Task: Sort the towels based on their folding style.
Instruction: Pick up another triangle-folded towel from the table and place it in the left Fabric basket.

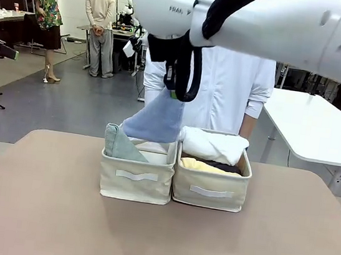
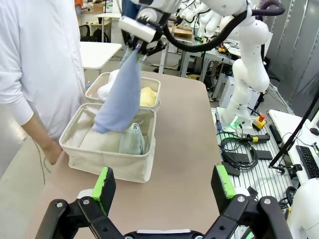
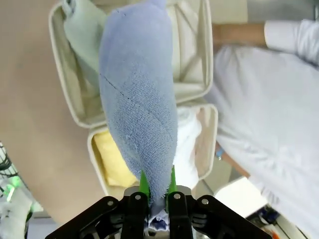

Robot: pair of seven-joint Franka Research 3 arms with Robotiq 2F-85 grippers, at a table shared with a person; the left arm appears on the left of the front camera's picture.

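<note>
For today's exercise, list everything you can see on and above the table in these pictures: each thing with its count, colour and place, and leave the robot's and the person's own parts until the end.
Baskets: two, beige fabric, side by side at the table's middle.
Blue towel: one, cone-folded, hanging from the right hand above the left basket.
Pale green towel: one, cone-folded, in the left basket.
White towel: one, rolled, on top in the right basket.
Yellow towel: one, rolled, in the right basket under the white one.
Dark towel: one, just a sliver beside the yellow one.
Table: one, tan.
Right hand: shut on the blue towel's tip.
Left hand: open, holding nothing, off to the table's side.
Person: one, white coat, behind the baskets.
</note>
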